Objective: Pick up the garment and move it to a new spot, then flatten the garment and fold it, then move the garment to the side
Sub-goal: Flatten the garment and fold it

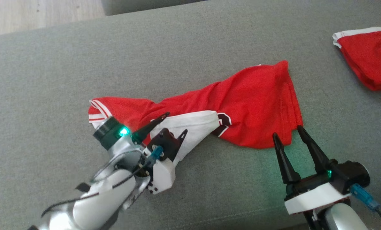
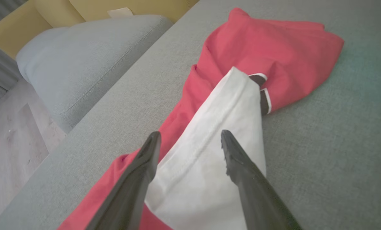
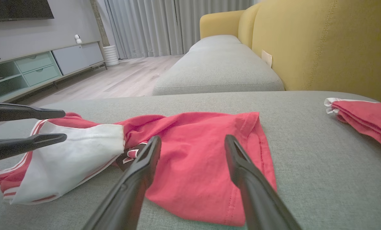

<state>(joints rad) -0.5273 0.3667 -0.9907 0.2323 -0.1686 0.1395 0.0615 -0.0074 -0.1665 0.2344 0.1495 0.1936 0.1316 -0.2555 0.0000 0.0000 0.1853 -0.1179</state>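
The garment (image 1: 254, 102) is a red shirt with a white sleeve (image 1: 193, 123), lying crumpled and stretched across the grey cushion (image 1: 49, 80). My left gripper (image 1: 177, 122) is open just above the white sleeve (image 2: 228, 105), one finger on each side of its seam, holding nothing. In the left wrist view the left gripper (image 2: 190, 134) points along the garment (image 2: 273, 44). My right gripper (image 1: 287, 131) is open at the garment's near right hem, fingertips at the cloth edge. The right wrist view has the right gripper (image 3: 193, 138) over the red cloth (image 3: 190, 124) and the left gripper (image 3: 64, 125) open at the left.
A second red garment (image 1: 369, 57) lies folded at the cushion's far right (image 3: 366, 118). A yellow sofa back (image 3: 321, 44) stands behind it, with another grey cushion (image 3: 219, 67) beyond. Wooden floor (image 2: 14, 143) lies past the cushion's edge.
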